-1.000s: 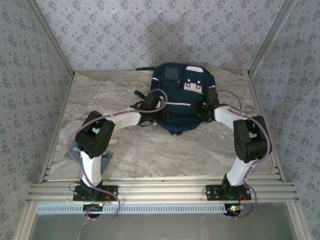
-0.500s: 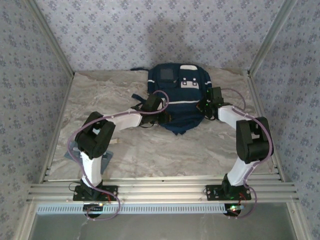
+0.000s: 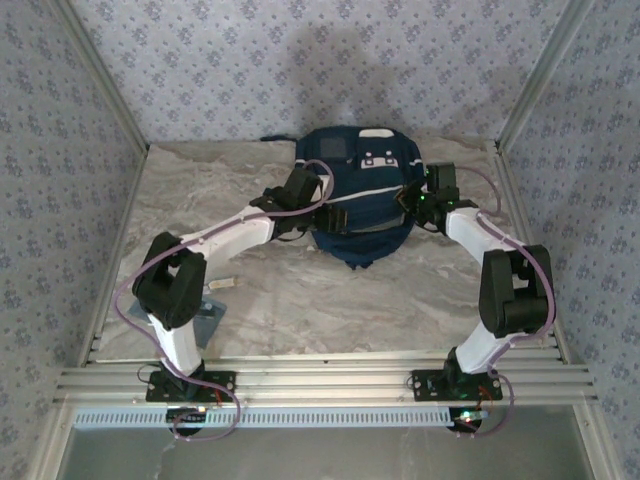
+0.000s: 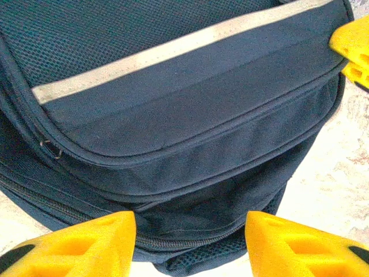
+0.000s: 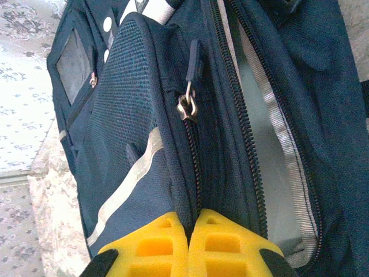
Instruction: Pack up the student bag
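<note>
left gripper (image 4: 190, 247): jaws released and standing apart at the bottom of the wrist view, with the bag's lower edge just beyond the gap. Nothing is held.
bag location: the student bag (image 3: 356, 205) sits upper centre of the top view, at the far side of the marble table (image 3: 300, 295), between the two wrists.
look: navy fabric with mesh panels, a pale stripe (image 4: 173, 51) across the front pocket, a grey square panel (image 3: 343, 150) and white patches (image 3: 380, 160) up top.
opening: the main zip is parted at the right of the right wrist view, showing pale lining (image 5: 271, 173). A metal zip pull (image 5: 187, 107) hangs on the pocket next to it.
handling: soft and floppy, probably light (it looks slack, so likely little is in it). It will sag and fold rather than hold its shape. Not fragile, and the woven cloth shouldn't slip.
where to grip: take the piped seams or the zip edge, since flat panels would just bunch up.
right gripper (image 5: 188, 245): jaws clenched at bottom centre. The bag's pocket seam runs in between the tips, so it looks pinched on that fold.
</note>
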`<act>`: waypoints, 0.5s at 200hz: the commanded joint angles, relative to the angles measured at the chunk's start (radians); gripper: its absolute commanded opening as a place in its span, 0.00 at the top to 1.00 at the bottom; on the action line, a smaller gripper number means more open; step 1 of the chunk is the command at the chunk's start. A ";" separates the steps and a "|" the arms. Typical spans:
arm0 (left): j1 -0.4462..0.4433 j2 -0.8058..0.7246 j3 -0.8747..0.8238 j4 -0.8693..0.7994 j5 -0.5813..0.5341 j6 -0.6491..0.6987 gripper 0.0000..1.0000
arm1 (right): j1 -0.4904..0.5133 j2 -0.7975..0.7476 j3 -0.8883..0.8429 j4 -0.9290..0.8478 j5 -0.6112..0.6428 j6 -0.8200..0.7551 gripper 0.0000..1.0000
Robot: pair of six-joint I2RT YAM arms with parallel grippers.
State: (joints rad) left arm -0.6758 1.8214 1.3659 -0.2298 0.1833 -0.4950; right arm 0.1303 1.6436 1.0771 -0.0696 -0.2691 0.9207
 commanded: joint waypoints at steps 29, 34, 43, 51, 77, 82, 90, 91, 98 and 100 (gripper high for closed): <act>-0.008 0.021 -0.003 0.034 -0.009 -0.011 0.46 | -0.024 -0.020 0.059 0.194 -0.072 0.151 1.00; -0.010 0.026 -0.007 0.037 -0.007 -0.014 0.46 | -0.028 -0.017 0.060 0.209 -0.074 0.170 1.00; -0.013 0.034 -0.020 0.050 -0.005 -0.016 0.46 | -0.034 -0.008 0.063 0.231 -0.080 0.200 1.00; -0.016 0.042 -0.031 0.062 -0.004 -0.017 0.46 | -0.036 0.000 0.070 0.253 -0.088 0.223 1.00; -0.028 0.060 -0.044 0.076 -0.006 -0.019 0.46 | -0.034 0.017 0.083 0.277 -0.096 0.267 1.00; -0.030 0.063 -0.047 0.081 -0.009 -0.019 0.46 | -0.035 0.017 0.079 0.284 -0.095 0.276 1.00; -0.032 0.068 -0.048 0.088 -0.014 -0.019 0.46 | -0.035 0.016 0.073 0.298 -0.093 0.287 1.00; -0.032 0.068 -0.048 0.089 -0.014 -0.019 0.46 | -0.034 0.015 0.072 0.299 -0.093 0.287 1.00; -0.033 0.074 -0.046 0.093 -0.018 -0.020 0.46 | -0.034 0.012 0.072 0.295 -0.091 0.285 1.00; -0.034 0.076 -0.045 0.094 -0.018 -0.022 0.46 | -0.033 0.011 0.072 0.293 -0.089 0.285 1.00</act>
State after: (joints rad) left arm -0.7010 1.8786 1.3247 -0.1757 0.1825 -0.5072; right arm 0.0994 1.6615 1.0931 0.0414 -0.3321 1.1355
